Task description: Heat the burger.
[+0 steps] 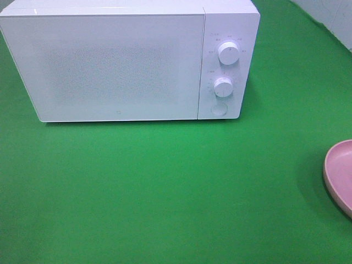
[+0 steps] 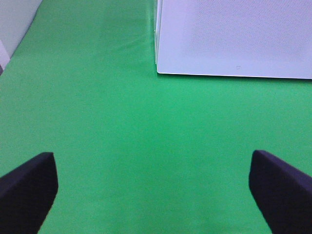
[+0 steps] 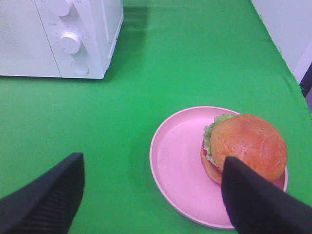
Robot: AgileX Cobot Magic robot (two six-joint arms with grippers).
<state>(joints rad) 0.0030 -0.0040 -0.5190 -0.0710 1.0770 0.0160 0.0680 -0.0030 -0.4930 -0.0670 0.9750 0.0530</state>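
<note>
The burger (image 3: 246, 144), golden-brown bun over green lettuce and a red tomato slice, sits on one side of a round pink plate (image 3: 178, 161). My right gripper (image 3: 151, 195) hangs open above the cloth, one finger over bare green, the other overlapping the burger's near side in the picture. The white microwave (image 1: 118, 63) stands shut at the back, with two dials and a round button on its right panel. My left gripper (image 2: 153, 192) is open over bare cloth in front of the microwave's (image 2: 234, 39) lower corner. In the exterior high view only the plate's edge (image 1: 338, 170) shows; neither gripper appears.
Green cloth (image 1: 165, 187) covers the whole table. A pale wall (image 3: 287, 24) borders the cloth on the right side, and another pale wall (image 2: 14, 24) shows at the left arm's side.
</note>
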